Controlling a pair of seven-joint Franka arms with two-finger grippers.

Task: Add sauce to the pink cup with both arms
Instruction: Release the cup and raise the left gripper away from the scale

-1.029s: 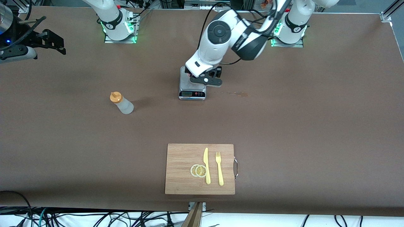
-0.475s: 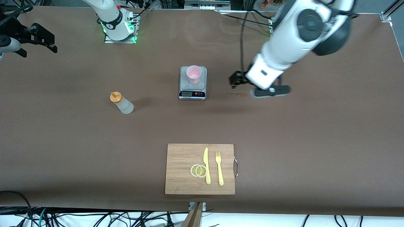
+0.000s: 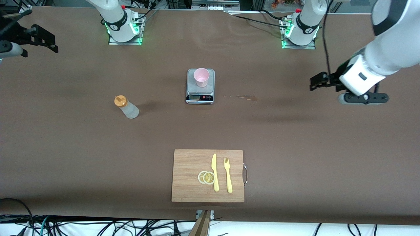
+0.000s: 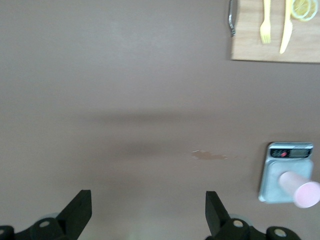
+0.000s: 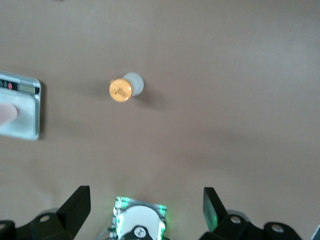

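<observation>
A brown mat covers the bench (image 3: pixel 295 147), with the two arms' bases standing along its edge farthest from the front camera. Near the middle sits a small grey kitchen scale (image 3: pixel 200 86), and the pink cup (image 3: pixel 201 77) stands upright on its platform. The sauce bottle (image 3: pixel 126 107), frosted white with an orange nozzle cap, stands upright on the mat, well apart from the scale toward the right arm's end and a little nearer the front camera. Beside the scale, toward the left arm's end, a small brownish stain (image 3: pixel 246 97) marks the mat. A wooden cutting board (image 3: pixel 187 164) lies close to the front camera's edge, carrying two lemon slices (image 3: pixel 206 177), a yellow plastic knife (image 3: pixel 215 172) and a yellow plastic fork (image 3: pixel 227 175). The left claw (image 3: pixel 331 82) hangs over bare mat at the left arm's end, its fingers (image 4: pixel 77 215) spread apart and empty. The right claw (image 3: pixel 31 37) hangs at the right arm's end of the bench, its fingers (image 5: pixel 75 207) likewise apart, gripping nothing.
</observation>
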